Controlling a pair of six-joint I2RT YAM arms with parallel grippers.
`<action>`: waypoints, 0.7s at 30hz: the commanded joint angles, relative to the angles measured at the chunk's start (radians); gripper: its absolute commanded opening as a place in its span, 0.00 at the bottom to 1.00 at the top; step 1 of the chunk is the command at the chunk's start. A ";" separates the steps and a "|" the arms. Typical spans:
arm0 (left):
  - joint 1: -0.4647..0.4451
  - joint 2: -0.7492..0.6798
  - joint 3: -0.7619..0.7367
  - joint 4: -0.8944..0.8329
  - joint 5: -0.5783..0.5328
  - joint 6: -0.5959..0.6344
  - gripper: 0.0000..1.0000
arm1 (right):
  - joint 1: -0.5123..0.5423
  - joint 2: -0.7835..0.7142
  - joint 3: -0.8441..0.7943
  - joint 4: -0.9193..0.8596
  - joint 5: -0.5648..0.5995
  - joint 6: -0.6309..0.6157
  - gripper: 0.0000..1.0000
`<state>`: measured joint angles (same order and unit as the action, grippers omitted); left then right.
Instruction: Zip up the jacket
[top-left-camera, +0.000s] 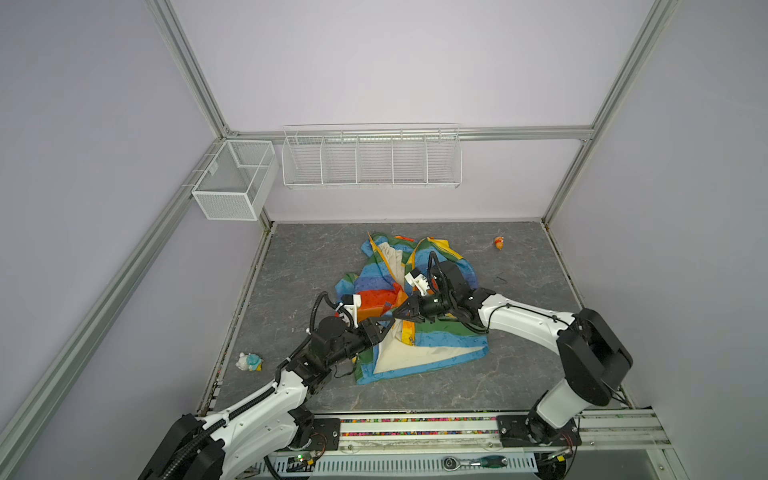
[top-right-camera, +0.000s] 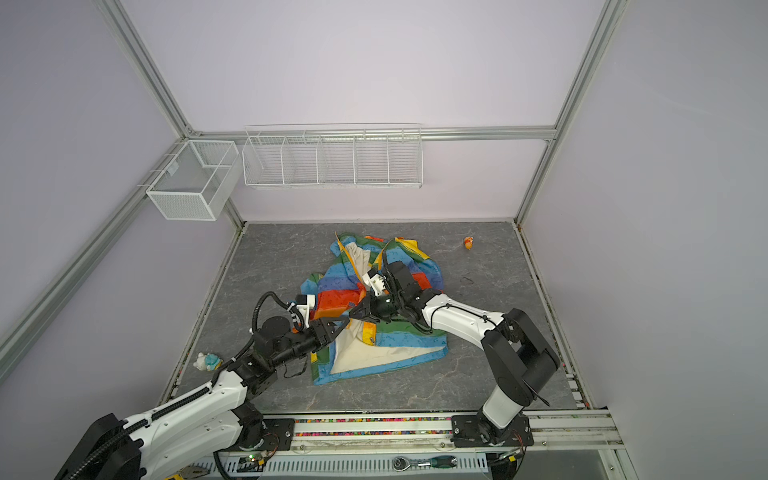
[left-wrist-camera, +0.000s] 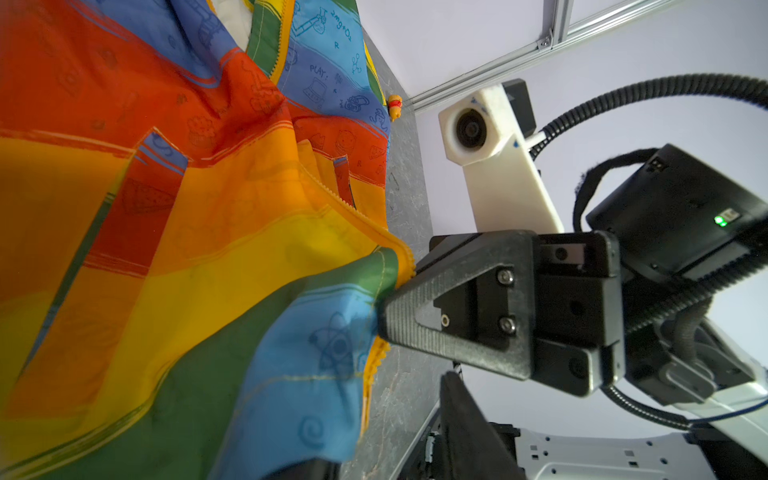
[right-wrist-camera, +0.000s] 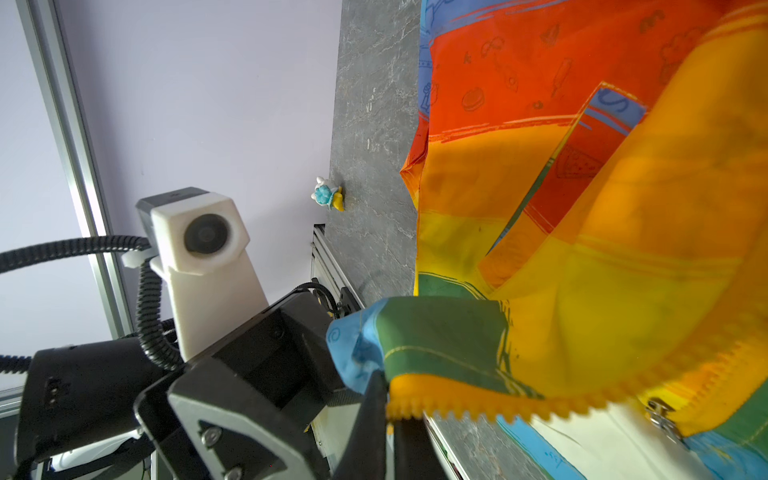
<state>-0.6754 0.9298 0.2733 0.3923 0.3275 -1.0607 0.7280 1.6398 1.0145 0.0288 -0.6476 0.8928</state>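
The rainbow-striped jacket lies rumpled in the middle of the grey table, its front apart and cream lining showing. My right gripper is shut on the orange-yellow zipper strip near the hem and lifts that edge. The metal zipper slider hangs on the other front edge's strip. My left gripper meets it tip to tip. Its fingers stand apart, with the jacket's blue hem corner draped over one of them.
A white-and-blue toy figure sits on the table near its left edge. A small orange toy lies at the back right. A small dark scrap lies right of the jacket. White wire baskets hang on the back wall.
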 joint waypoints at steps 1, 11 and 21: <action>-0.004 0.005 -0.012 0.036 0.039 0.002 0.31 | -0.006 -0.042 -0.019 0.045 -0.027 0.003 0.07; -0.004 0.000 -0.019 0.032 0.049 -0.006 0.25 | -0.010 -0.059 -0.037 0.051 -0.031 -0.001 0.07; -0.005 0.014 -0.051 0.040 0.016 -0.089 0.60 | -0.022 -0.080 -0.097 0.049 -0.030 -0.033 0.07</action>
<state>-0.6758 0.9329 0.2428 0.4053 0.3515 -1.1145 0.7128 1.5906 0.9470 0.0612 -0.6601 0.8856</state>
